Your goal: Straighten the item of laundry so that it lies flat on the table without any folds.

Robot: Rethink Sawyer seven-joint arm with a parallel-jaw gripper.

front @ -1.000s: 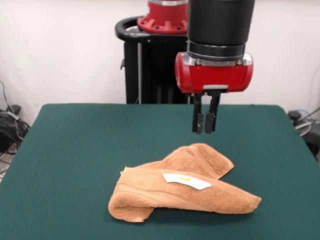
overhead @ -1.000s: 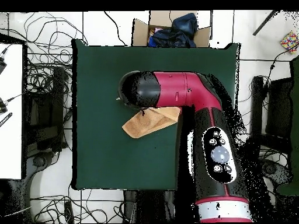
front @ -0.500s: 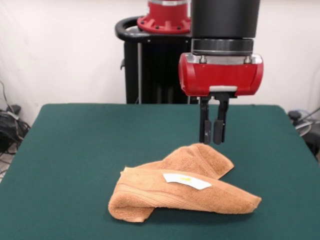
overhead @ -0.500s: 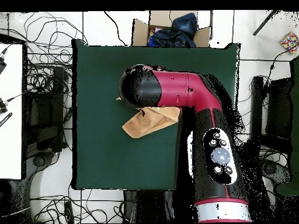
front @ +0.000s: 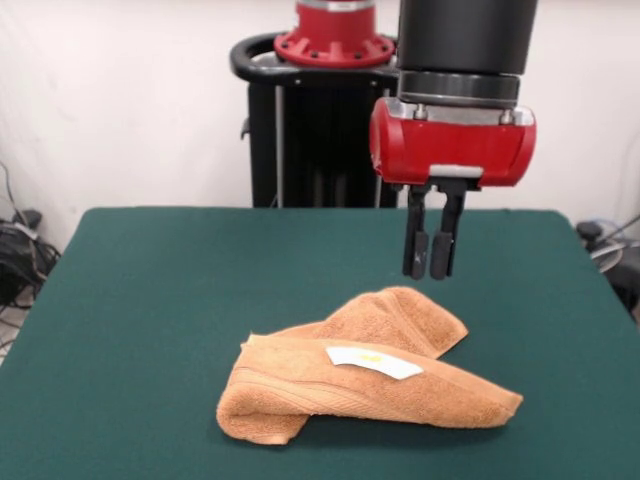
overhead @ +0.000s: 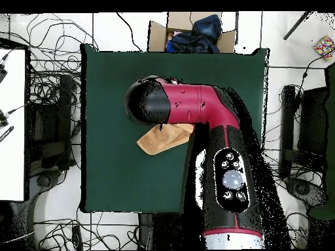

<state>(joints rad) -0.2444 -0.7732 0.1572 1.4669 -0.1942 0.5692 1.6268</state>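
While the hand (front: 431, 260) hangs with its 2 fingers nearly together, gripping nothing, the folded orange towel (front: 360, 378) lies well below it on the green table (front: 150, 300), white label (front: 373, 362) uppermost.

the small orange-tan terry cloth towel (front: 360, 380) lies folded on the large dark green felt-topped table (front: 150, 300), toward its front edge. the robot's gripper (front: 431, 256) hangs above the towel's front part, clear of the cloth.
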